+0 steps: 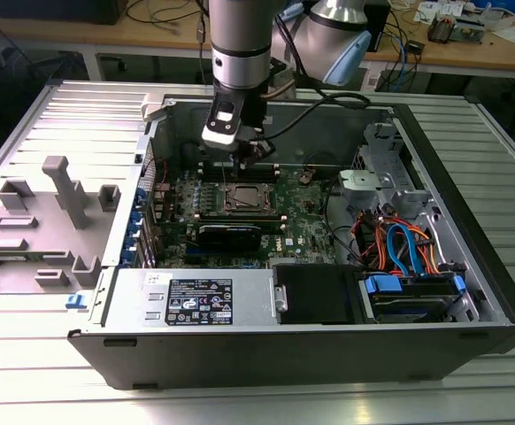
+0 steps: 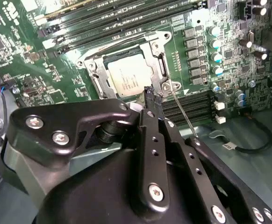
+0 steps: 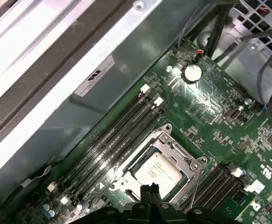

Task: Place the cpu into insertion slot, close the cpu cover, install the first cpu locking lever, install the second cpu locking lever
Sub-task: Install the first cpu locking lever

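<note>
The cpu [image 2: 126, 77] [image 3: 157, 171] lies flat in the insertion slot [image 2: 122, 55] on the green board, grey top showing. The silvery cpu cover [image 2: 157, 58] [image 3: 166, 140] is down around it, framing the chip. A thin locking lever [image 2: 182, 112] [image 3: 195, 184] runs as a bare rod away from the socket corner, past the fingertips. Another lever [image 2: 122, 39] lies along the socket's opposite side. My gripper [image 2: 152, 95] [image 3: 149, 189] [image 1: 250, 166] is shut with nothing in it, its tips just off the chip's edge near the rod's hinge corner.
Long black memory slots [image 3: 112, 140] flank the socket on both sides. A large black card [image 1: 231, 235] sits in front of it. The case walls [image 1: 266, 354], power supply [image 1: 204, 301] and drive cables [image 1: 399, 248] hem in the board. Grey fixtures [image 1: 63, 190] stand on the table at the exterior view's left.
</note>
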Available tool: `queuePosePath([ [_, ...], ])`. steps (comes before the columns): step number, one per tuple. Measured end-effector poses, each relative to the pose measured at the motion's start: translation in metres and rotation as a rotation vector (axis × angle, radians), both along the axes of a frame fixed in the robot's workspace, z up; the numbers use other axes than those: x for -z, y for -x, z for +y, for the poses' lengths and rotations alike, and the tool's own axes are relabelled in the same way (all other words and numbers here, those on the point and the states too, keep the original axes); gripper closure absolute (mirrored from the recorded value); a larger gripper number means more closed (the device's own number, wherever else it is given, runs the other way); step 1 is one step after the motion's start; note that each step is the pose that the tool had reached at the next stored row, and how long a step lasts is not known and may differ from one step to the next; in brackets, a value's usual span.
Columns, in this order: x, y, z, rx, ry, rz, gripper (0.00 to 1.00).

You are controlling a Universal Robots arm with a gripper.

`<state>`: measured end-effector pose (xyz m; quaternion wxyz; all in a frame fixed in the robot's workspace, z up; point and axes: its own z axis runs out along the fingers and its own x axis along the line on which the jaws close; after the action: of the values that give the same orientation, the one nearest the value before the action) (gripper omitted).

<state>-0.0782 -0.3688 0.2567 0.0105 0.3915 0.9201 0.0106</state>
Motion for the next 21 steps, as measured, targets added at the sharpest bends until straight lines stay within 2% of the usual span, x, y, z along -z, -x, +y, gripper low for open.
queuePosePath([
  [1,-0.0081,0.0003,0.0,-0.056,0.0,-0.0001,0.89],
  [2,-0.0089,0.0006,0.0001,-0.071,-0.0003,-0.0003,0.89],
  [15,-0.0091,0.0019,0.0,-0.075,0.0,-0.0001,0.89],
  [17,-0.0091,0.0024,0.0,-0.092,0.0,-0.0001,0.89],
  [21,-0.009,0.0025,0.0,-0.16,-0.0003,-0.0002,0.89],
])
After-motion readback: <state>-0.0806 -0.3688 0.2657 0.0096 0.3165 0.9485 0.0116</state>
